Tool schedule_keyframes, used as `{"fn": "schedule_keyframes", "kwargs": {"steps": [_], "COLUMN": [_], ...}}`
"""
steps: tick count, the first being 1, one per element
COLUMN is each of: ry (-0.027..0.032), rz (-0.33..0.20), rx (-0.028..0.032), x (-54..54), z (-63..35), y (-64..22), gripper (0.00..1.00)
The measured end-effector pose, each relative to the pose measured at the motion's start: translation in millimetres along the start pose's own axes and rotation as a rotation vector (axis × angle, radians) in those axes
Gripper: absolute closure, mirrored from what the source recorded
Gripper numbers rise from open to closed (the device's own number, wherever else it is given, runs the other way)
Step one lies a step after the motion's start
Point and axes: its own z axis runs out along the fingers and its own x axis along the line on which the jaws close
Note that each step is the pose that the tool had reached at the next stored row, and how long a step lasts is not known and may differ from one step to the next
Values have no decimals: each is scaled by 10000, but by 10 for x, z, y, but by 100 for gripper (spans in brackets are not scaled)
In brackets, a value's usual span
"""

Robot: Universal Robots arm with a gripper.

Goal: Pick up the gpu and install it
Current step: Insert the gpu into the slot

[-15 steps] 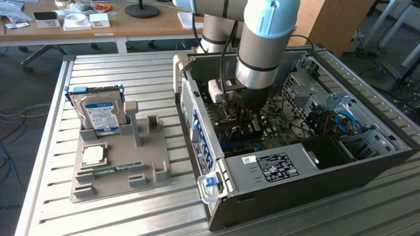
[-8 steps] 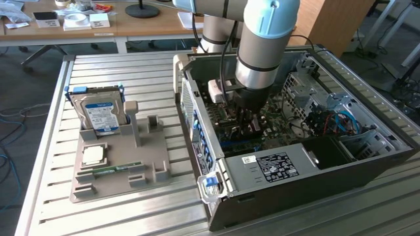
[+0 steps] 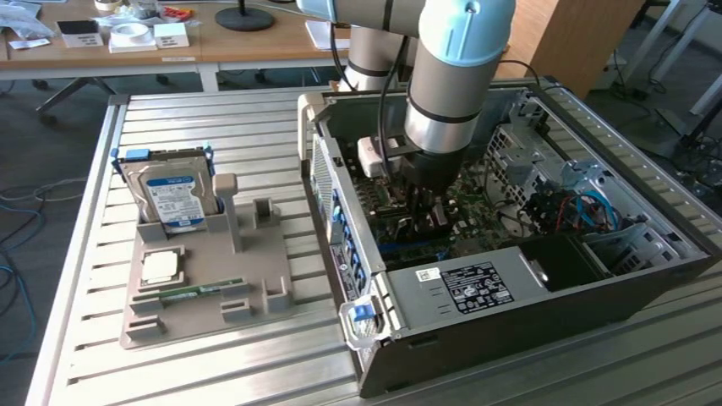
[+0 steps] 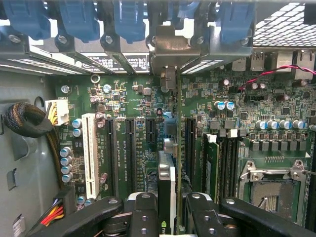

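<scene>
Exterior view: arm (image 3: pixel 457 85) reaching into open computer case (image 3: pixel 631 279), hard drive (image 3: pixel 172 199) on tabletop rack; wrist view: pincer (image 4: pixel 168 210) clamped on gpu (image 4: pixel 167 190), edge-on above motherboard (image 4: pixel 128 103) slot.

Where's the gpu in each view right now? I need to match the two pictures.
Exterior view: the gpu is a dark sliver under the arm, inside the open case, over the motherboard.
Wrist view: edge-on between the fingers, above a black slot.
Shared landmark: the green motherboard.
</scene>
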Motion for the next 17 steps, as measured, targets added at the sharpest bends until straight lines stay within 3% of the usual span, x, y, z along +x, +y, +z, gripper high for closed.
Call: {"fn": "schedule_keyframes", "kwargs": {"steps": [17], "ry": [3], "rz": [1], "rx": [0], "x": [1], "z": [25], "y": [5], "gripper": [73]}}
